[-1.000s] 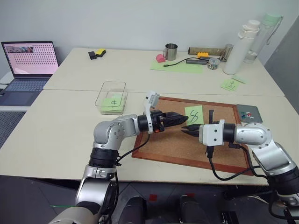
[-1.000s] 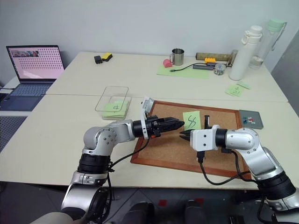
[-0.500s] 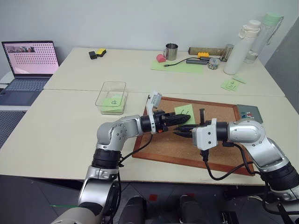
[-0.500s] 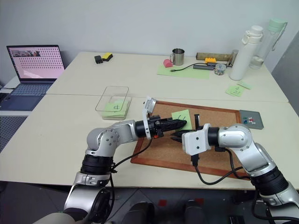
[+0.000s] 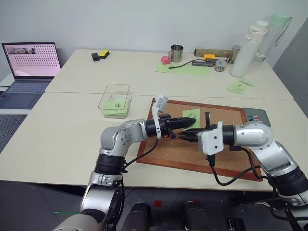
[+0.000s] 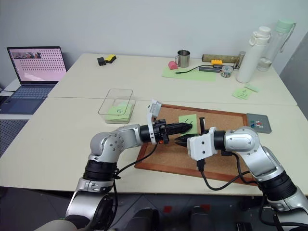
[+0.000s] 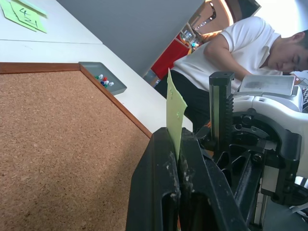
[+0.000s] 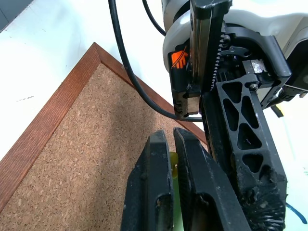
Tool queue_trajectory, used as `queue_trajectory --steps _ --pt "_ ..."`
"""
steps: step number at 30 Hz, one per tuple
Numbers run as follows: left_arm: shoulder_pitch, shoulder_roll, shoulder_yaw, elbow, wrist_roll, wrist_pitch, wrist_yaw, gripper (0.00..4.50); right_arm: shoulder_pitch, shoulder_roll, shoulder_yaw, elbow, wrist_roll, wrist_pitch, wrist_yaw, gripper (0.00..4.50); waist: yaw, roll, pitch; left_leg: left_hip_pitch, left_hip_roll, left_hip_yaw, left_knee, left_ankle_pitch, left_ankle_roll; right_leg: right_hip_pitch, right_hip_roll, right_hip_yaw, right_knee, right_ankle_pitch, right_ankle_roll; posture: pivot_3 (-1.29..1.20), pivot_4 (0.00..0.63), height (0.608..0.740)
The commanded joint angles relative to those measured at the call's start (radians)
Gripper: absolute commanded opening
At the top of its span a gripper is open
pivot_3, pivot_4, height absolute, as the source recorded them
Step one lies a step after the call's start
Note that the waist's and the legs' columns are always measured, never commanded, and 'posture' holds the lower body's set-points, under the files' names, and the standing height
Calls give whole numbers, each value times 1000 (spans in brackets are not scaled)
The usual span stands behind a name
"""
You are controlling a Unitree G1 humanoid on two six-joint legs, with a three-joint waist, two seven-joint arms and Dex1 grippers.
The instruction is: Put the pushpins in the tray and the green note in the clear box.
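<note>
Now both tools pinch the green note (image 7: 174,103) between them, above the corkboard (image 5: 183,153).

Your left hand (image 5: 191,121) reaches level toward the right one, its black fingers pressed together on the green note (image 7: 174,109). Your right hand (image 5: 183,137) points back at it, tilted slightly down, fingers closed, tips just below and nearly touching the left hand's tips.

Pale tables (image 5: 144,72); grey wall (image 5: 120,19)
</note>
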Motion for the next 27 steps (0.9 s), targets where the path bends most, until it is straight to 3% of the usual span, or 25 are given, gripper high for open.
queue_trajectory --steps 1,5,14,19,23,27 --pt "-4 22 -48 -5 58 -70 4 30 -20 -4 -24 -44 5 -1 -2 0 0 0 0 0 0 0 0 0 0 0 0 0 0 0 0 0 150 740" --pt "-6 71 -161 84 243 -278 1 30 -19 -6 -32 -51 7 14 -6 0 1 0 0 1 0 0 0 0 0 0 0 0 0 0 0 0 150 740" --pt "-37 20 -125 117 232 -316 0 30 6 -19 -98 -91 33 95 -36 0 12 0 0 -1 0 0 0 0 0 0 -1 0 -1 0 0 0 150 740" --pt "-37 11 -123 35 219 -328 2 30 130 20 -327 -73 120 339 -202 0 22 0 0 -1 0 0 0 0 0 0 0 0 0 0 0 0 150 740" --pt "-19 35 -240 -35 343 -483 -22 30 210 56 -539 59 158 505 -367 0 29 0 0 -1 -1 0 0 0 0 0 -1 0 -1 0 0 0 150 740" --pt "-14 34 -343 -63 458 -644 -32 30 200 70 -653 211 198 618 -458 0 32 0 0 0 -1 3 0 0 0 0 -2 2 -2 0 0 0 150 740"
